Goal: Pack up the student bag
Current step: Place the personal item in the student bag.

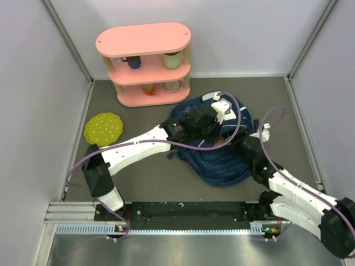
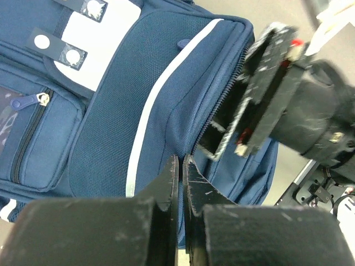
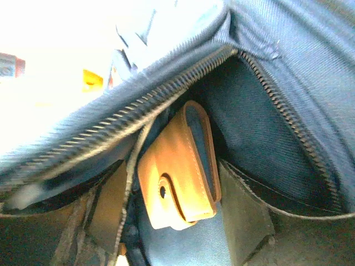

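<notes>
hidden or unclear: in the top view both arms lie across the bag, covering its middle and both sets of fingertips. in the right wrist view the upper left is washed out by glare and the bag's interior behind the pouch is dark.

bag: it lies on the table, right of centre, in front of the shelf, with its main zip open.

left pincer: clenched, with the tips against the bag's edge just beside the open zip. whether cloth is caught between them cannot be told.

right pincer: released, with its fingers apart inside the zip opening. the tan pouch, which has a snap flap, sits inside the bag between the fingers. whether either finger touches it cannot be told.

surroundings: the pink shelf stands at the back wall, with cups on its two lower boards, partly hidden by the boards above. a green plate lies left of the bag, well apart from it and near the left arm. purple cables loop over both arms and cross the bag.
</notes>
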